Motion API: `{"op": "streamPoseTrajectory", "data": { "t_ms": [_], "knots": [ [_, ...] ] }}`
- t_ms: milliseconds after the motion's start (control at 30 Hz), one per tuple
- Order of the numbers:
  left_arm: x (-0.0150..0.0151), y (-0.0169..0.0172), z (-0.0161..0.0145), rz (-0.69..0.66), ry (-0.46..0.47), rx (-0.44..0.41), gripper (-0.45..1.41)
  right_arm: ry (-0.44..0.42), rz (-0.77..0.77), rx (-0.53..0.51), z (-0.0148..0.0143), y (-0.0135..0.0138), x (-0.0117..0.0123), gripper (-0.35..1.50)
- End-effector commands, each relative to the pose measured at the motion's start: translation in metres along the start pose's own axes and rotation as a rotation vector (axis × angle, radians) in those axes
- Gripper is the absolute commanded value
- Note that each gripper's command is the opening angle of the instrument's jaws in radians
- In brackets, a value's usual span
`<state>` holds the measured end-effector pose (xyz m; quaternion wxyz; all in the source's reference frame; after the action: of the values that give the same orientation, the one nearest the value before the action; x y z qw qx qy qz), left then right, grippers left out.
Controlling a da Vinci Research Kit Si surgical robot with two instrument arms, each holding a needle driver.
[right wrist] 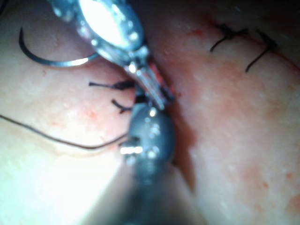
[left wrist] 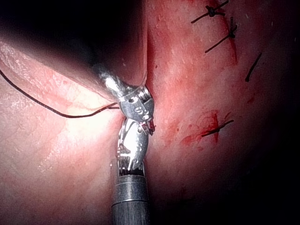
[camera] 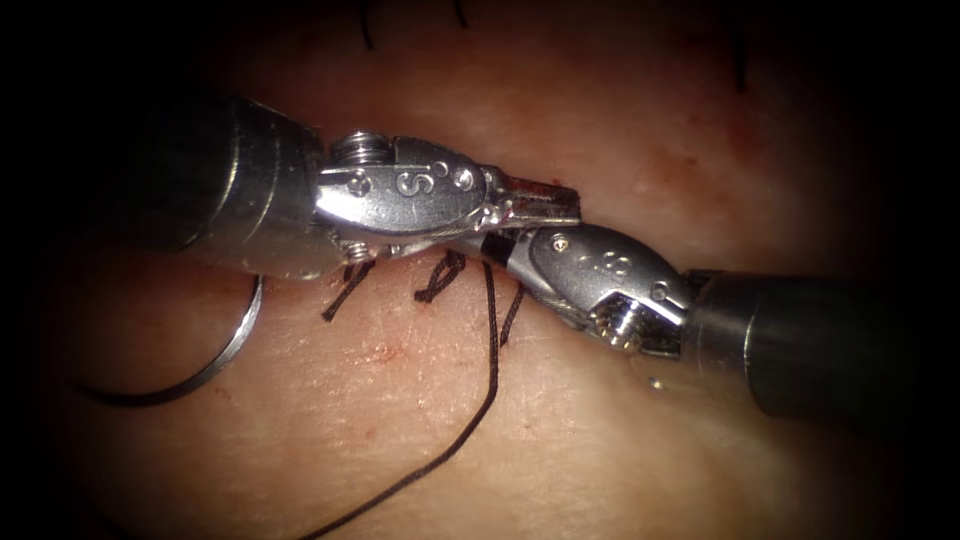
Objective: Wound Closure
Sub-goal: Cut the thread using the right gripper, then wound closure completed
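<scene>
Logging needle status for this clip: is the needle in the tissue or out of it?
Out. The needle lies loose on the tissue, its curve partly hidden from view, beside the left tool; neither tool holds it.

Setting was surgical-robot training bench, lab type. Evidence: pale pork-belly tissue under narrow endoscope lighting, edges in darkness. Two wristed steel instruments on long shafts present: left tool, right tool. Curved needle lay on tissue. Dark thread and knotted stitches noted along cut. Red fluid stained the tissue.
</scene>
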<state>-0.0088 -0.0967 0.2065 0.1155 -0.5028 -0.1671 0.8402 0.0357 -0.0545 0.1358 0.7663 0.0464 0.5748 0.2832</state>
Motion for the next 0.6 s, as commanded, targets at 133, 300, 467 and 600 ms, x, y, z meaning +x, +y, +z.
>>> {"op": "streamPoseTrajectory", "data": {
  "t_ms": [133, 300, 467, 600],
  "knots": [
    [-0.0005, -0.0005, -0.0014, -0.002, 0.013, 0.004, -0.45, 0.014, 0.000, 0.006, -0.0013, 0.0005, -0.0007, -0.18],
    [-0.0007, -0.0020, -0.0049, -0.005, 0.024, 0.049, -0.45, 0.000, 0.002, -0.038, -0.0034, -0.0001, -0.0006, 1.46],
    [-0.0014, -0.0030, -0.0085, -0.012, 0.034, 0.091, -0.45, 0.004, 0.006, -0.023, -0.0062, 0.0002, -0.0002, 1.46],
    [-0.0025, -0.0041, -0.0103, -0.025, 0.043, 0.120, -0.45, 0.009, 0.013, -0.062, -0.0085, 0.0015, -0.0002, 1.48]
  ]
}}
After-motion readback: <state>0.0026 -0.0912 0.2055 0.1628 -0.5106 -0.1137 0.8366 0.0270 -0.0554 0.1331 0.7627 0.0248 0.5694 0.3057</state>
